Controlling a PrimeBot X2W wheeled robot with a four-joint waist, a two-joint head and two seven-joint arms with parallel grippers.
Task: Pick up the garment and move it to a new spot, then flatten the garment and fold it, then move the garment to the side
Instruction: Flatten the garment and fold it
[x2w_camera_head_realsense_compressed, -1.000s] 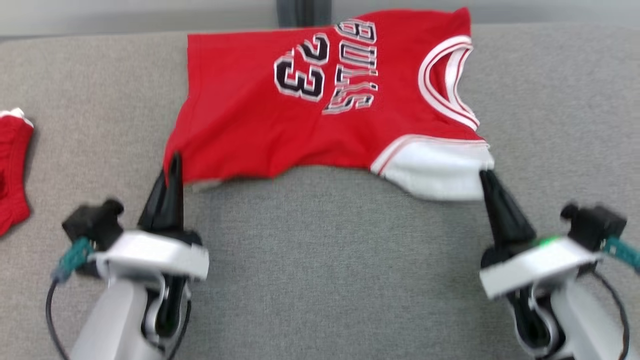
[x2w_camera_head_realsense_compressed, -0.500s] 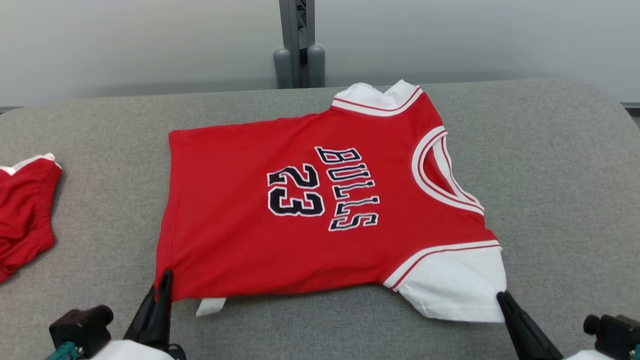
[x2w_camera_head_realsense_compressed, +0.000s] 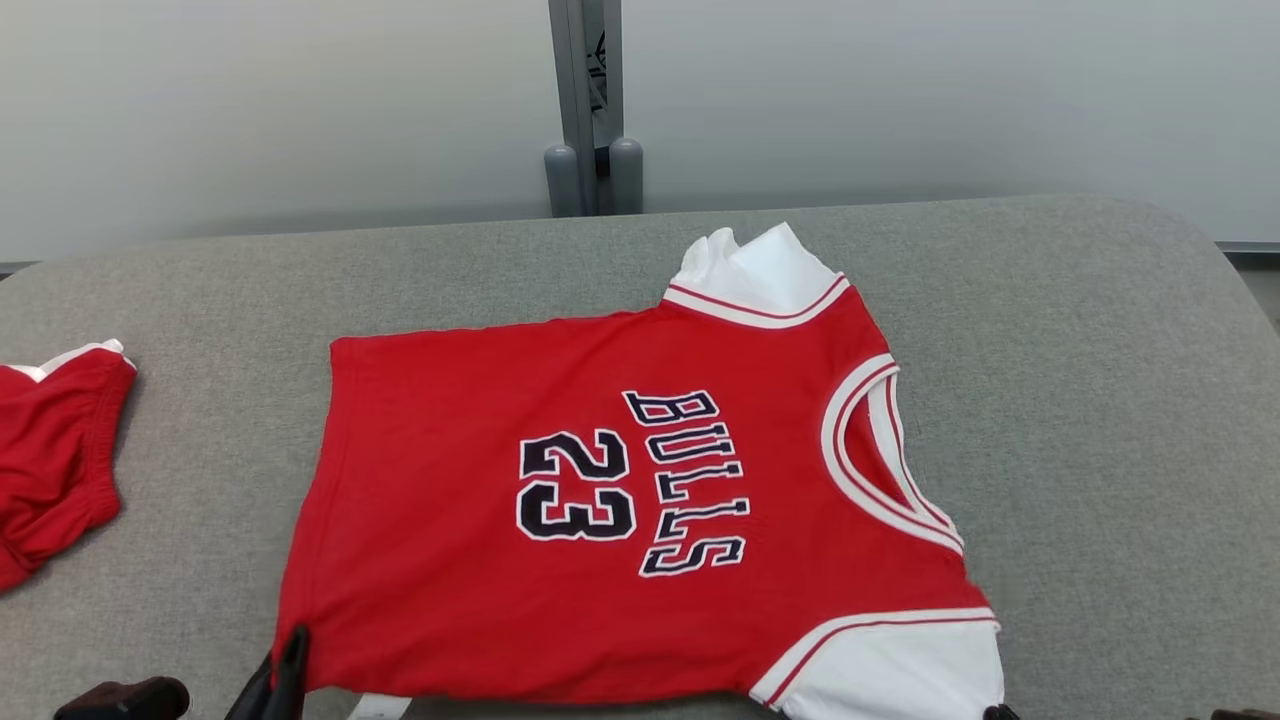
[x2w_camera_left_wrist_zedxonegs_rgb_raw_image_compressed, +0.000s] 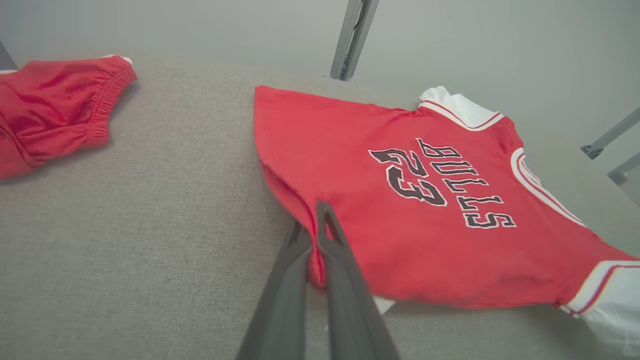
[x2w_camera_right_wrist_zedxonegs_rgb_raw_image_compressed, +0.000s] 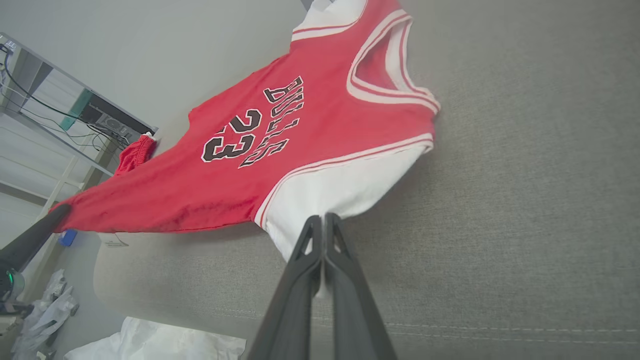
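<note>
Bulls jersey (x2w_camera_head_realsense_compressed: 560, 500): spread number-up on the grey cushion (x2w_camera_head_realsense_compressed: 1100, 400), flatter than a second ago.
Left gripper (x2w_camera_left_wrist_zedxonegs_rgb_raw_image_compressed: 312, 220): we pinch its hem corner.
Right gripper (x2w_camera_right_wrist_zedxonegs_rgb_raw_image_compressed: 320, 220): we pinch its white sleeve.
Meaning: flattening looks nearly done; folding next.

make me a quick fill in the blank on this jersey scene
The jersey bears the number ____.
The right gripper is shut on its ____ sleeve.
The left gripper is shut on its ____ hem corner.
In the head view, the red shorts lie to its ____.
Missing: 23; white; red; left
</note>
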